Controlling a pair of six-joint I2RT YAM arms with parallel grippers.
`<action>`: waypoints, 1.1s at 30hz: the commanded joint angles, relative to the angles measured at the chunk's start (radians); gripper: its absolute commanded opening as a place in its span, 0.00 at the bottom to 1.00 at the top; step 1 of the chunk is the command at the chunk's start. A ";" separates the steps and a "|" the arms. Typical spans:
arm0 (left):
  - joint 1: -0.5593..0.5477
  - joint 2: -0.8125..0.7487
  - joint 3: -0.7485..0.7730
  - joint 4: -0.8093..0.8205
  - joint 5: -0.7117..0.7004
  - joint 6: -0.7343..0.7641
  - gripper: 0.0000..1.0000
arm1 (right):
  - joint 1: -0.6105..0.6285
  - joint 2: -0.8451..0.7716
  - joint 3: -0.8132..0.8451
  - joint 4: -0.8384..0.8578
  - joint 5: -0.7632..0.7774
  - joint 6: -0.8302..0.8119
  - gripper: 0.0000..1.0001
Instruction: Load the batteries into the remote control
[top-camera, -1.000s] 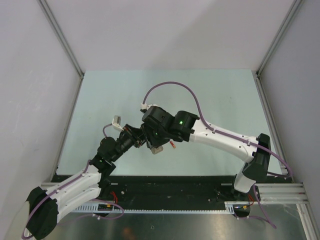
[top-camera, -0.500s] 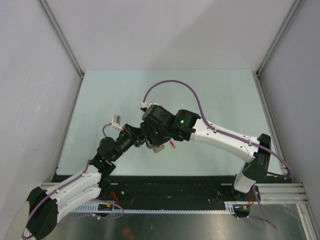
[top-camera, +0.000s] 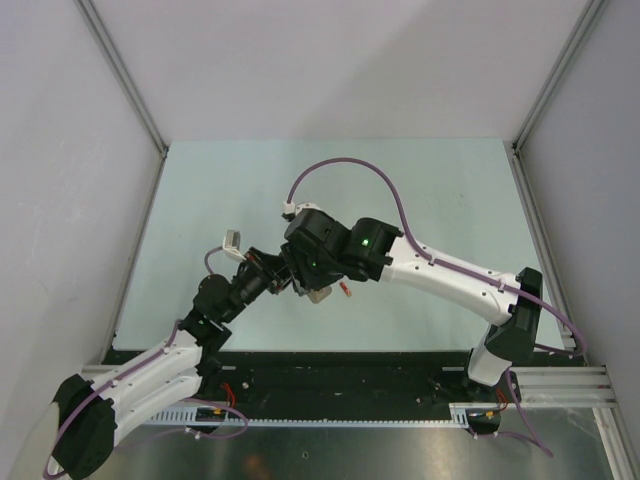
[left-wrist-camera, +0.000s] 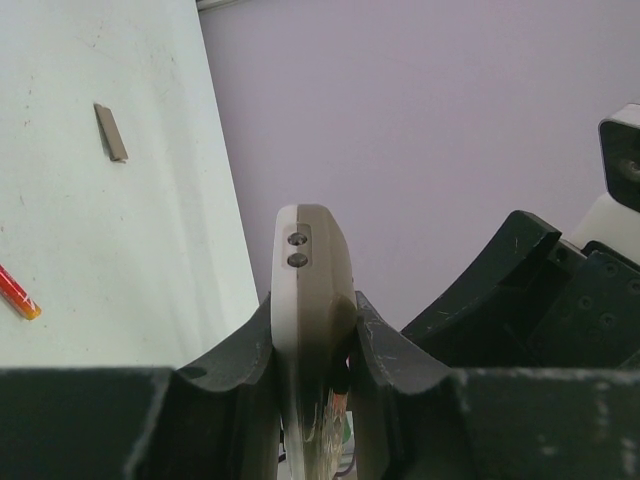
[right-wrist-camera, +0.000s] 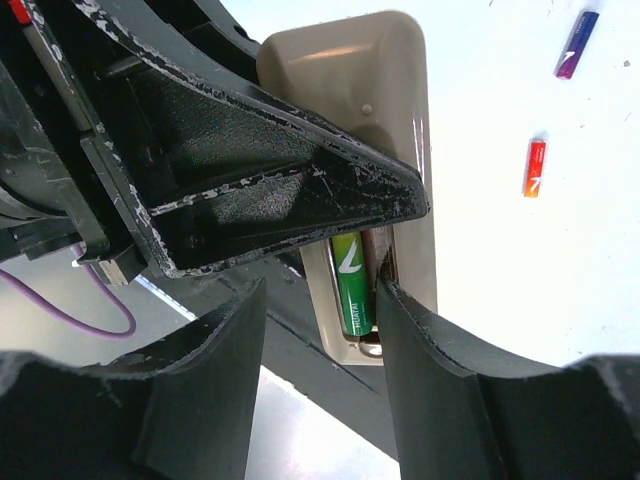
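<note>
My left gripper (left-wrist-camera: 312, 330) is shut on the remote control (left-wrist-camera: 310, 280), holding it off the table by its sides. In the right wrist view the remote control (right-wrist-camera: 400, 60) shows its pale back and open compartment. A green battery (right-wrist-camera: 353, 285) lies in the compartment. My right gripper (right-wrist-camera: 320, 330) hovers open just over that end, its fingers well apart and holding nothing. A red battery (right-wrist-camera: 535, 167) and a blue battery (right-wrist-camera: 577, 44) lie loose on the table. From above, both grippers meet over the remote control (top-camera: 318, 294) at mid-table.
A small flat grey cover piece (left-wrist-camera: 111, 132) lies on the pale table farther out, with the red battery (left-wrist-camera: 18, 294) closer in. In the top view the red battery (top-camera: 346, 291) sits just right of the grippers. Walls enclose the table on three sides.
The right gripper's fingers have spread wider apart over the compartment. The left gripper keeps its hold on the remote, and both arms have hardly moved.
</note>
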 joint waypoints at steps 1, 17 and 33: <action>0.003 -0.032 0.030 0.107 0.019 -0.038 0.00 | -0.024 -0.034 0.041 -0.115 0.139 -0.025 0.54; 0.008 -0.027 0.019 0.108 0.041 -0.040 0.00 | -0.076 -0.106 0.086 -0.141 0.162 -0.036 0.55; 0.025 -0.024 0.025 0.125 0.102 -0.035 0.00 | -0.295 -0.408 -0.380 0.375 -0.401 0.030 0.59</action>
